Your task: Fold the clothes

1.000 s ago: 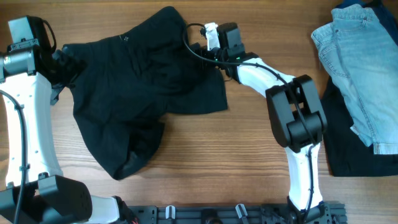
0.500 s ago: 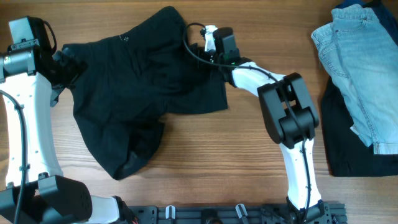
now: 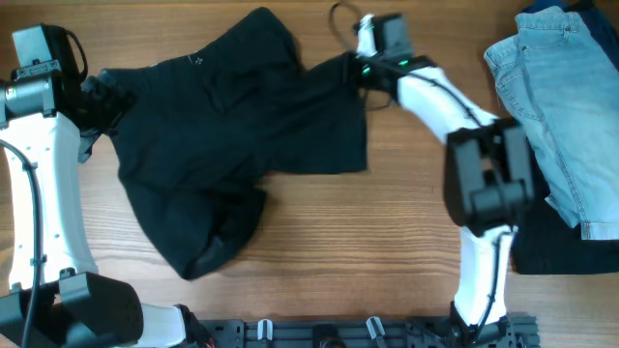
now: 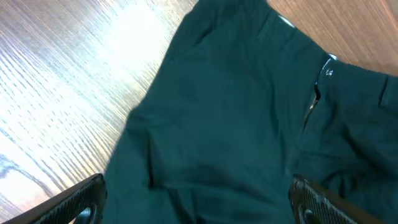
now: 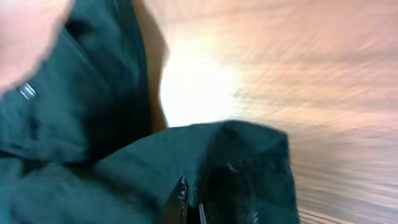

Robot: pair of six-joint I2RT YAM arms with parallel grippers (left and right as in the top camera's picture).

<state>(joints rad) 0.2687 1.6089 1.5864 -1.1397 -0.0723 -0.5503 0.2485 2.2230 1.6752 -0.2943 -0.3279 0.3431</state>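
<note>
The black shorts (image 3: pixel 232 135) lie spread on the worktop (image 3: pixel 387 251), left of centre in the overhead view, with one leg trailing toward 7 o'clock and the other reaching toward 3 o'clock. The right pincer (image 3: pixel 352 70) is clamped on the shorts' upper right corner. Its wrist view is blurred, yet it shows dark fabric (image 5: pixel 205 168) bunched right at the right pincer (image 5: pixel 189 208), whose tips stand almost together. A second ago this pincer hovered spread over the same edge, further toward 9 o'clock. Since then it has closed and travelled toward 3 o'clock, and its elbow has swung the same way. The cloth has followed: the corner is now drawn out into a taut point, and the right hem lies nearer the 3 o'clock side than before. The left pincer (image 3: pixel 104 97) sits at the shorts' 9 o'clock edge, where it was a second ago. Its wrist view shows the left pincer (image 4: pixel 198 186) gaping wide, with the shorts (image 4: pixel 236 124) beneath it and nothing in its grasp. At the 3 o'clock end of the worktop, light-blue jeans (image 3: pixel 561 106) lie on top of a dark garment (image 3: pixel 542 232), both unmoved.
</note>
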